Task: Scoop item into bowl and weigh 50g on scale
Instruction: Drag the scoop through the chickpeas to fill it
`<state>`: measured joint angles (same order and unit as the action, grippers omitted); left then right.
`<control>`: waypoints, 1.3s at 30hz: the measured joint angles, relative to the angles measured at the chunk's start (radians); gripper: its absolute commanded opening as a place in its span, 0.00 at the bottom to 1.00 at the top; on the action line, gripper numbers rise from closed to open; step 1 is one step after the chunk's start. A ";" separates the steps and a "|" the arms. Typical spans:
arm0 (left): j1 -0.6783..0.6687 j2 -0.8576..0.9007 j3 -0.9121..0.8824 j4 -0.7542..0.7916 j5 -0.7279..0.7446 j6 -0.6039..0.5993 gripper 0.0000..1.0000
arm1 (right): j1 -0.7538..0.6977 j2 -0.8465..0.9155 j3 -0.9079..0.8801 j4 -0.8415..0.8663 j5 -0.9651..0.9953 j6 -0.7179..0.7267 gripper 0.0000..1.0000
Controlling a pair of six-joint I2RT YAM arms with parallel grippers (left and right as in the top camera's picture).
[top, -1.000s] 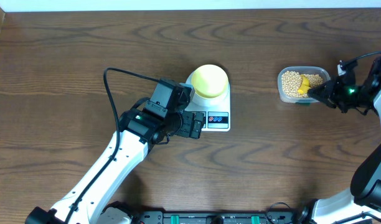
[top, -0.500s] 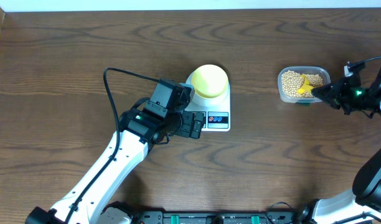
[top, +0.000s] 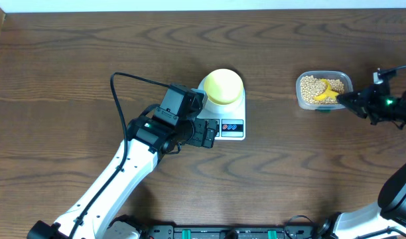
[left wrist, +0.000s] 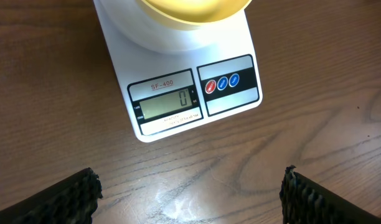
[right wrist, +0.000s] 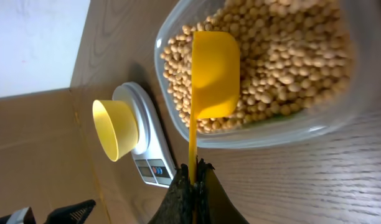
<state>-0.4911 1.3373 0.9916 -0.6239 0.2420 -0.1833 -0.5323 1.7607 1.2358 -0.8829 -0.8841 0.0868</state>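
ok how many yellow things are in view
2: the bowl sitting on the scale, and the scoop in the clear tub of beans, its handle pinched by the right gripper. No others show.

Pale yellow bowl (top: 223, 86) atop white scale (top: 233, 127); beans (top: 310, 86) apart.

Of the bowl (left wrist: 193, 14) we see only the near rim in the left wrist view; the top edge cuts it and the far end of the scale (left wrist: 119, 43). The tub (right wrist: 284, 130) runs off the right wrist view's top and right, and the handle end of the scoop (right wrist: 214, 74) hides inside the right gripper (right wrist: 194, 169).
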 measured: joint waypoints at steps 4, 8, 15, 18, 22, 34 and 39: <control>0.000 0.000 0.000 0.000 0.000 0.000 0.94 | -0.031 0.000 -0.012 -0.006 -0.010 -0.007 0.01; 0.000 0.000 0.000 0.000 0.000 0.000 0.94 | -0.069 0.000 -0.040 -0.006 -0.060 -0.034 0.01; 0.000 0.000 0.000 0.000 0.000 0.000 0.94 | -0.137 0.000 -0.079 -0.016 -0.140 -0.084 0.01; 0.000 0.000 0.000 0.000 0.000 0.000 0.94 | -0.145 0.000 -0.080 -0.024 -0.158 -0.100 0.01; 0.000 0.000 0.000 0.000 0.000 0.000 0.94 | -0.145 0.000 -0.080 -0.029 -0.185 -0.114 0.01; 0.000 0.000 0.000 0.000 0.000 0.000 0.94 | -0.146 0.000 -0.080 -0.029 -0.282 -0.125 0.01; 0.000 0.000 0.000 0.000 0.000 0.000 0.94 | -0.146 0.000 -0.080 -0.030 -0.325 -0.125 0.01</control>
<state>-0.4911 1.3373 0.9916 -0.6239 0.2417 -0.1833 -0.6785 1.7607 1.1553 -0.9131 -1.2087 -0.0380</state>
